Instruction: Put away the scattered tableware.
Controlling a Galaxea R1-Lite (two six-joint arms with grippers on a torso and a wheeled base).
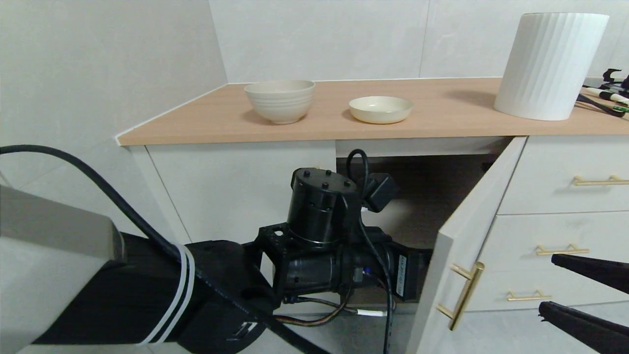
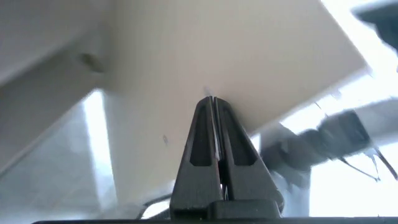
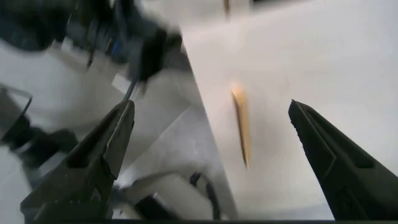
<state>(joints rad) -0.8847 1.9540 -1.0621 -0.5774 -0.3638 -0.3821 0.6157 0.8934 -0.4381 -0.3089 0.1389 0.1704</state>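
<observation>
Well, two pieces of tableware sit out on the wooden countertop [image 1: 442,115]: a deep, cream-coloured ribbed bowl [image 1: 280,101] on the left, and a shallow dish [image 1: 381,109] of a paler cream just to its right. The two are apart and both upright. Both stand a little back from the counter's near edge, and there's bare wood between the dish and the tall white fluted container [image 1: 550,64] far over to the right. Below, the cabinet door [image 1: 471,231] hangs open, swung toward the near right with its gold handle [image 1: 464,295] facing out. The dark cabinet opening [image 1: 422,187] lies directly under the dish. The left arm is down low at that opening. The left gripper [image 2: 213,102] has its fingers pressed together with nothing between them, tip right up at a pale flat panel. The right gripper [image 1: 546,282] hovers at the near right, in front of the drawers [image 1: 555,196], claws spread wide and holding nothing. From its wrist camera, the gold handle lies farther off, framed between the two fingers.
</observation>
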